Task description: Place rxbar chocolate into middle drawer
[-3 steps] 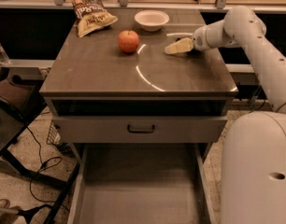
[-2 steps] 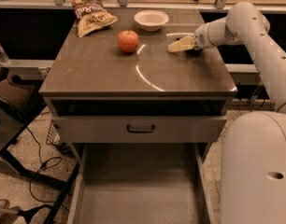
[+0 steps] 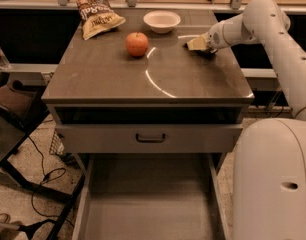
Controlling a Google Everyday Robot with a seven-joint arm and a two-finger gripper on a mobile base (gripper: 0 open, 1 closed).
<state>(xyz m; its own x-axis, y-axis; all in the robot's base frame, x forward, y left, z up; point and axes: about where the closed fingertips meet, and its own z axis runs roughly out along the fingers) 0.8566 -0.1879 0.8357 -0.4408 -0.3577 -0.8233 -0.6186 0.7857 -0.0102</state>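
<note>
My gripper (image 3: 197,44) is low over the back right of the tabletop (image 3: 118,79), right of the apple (image 3: 137,44) and in front of the white bowl (image 3: 162,21). A small dark patch lies right under the gripper's wrist side; I cannot tell whether it is the rxbar chocolate or shadow. No black bar shows elsewhere on the table. The middle drawer (image 3: 148,204) is pulled wide open below the tabletop, at the bottom of the view, and its plain grey floor is bare.
A tan snack bag (image 3: 97,13) lies at the back left corner. A shut drawer front with a dark loop handle (image 3: 150,137) sits above the open drawer. My white body (image 3: 273,184) fills the lower right. Cables and dark gear lie on the floor at left.
The gripper has shifted slightly to the right and toward the back of the table. Apple, bowl, bag and drawer have not moved.
</note>
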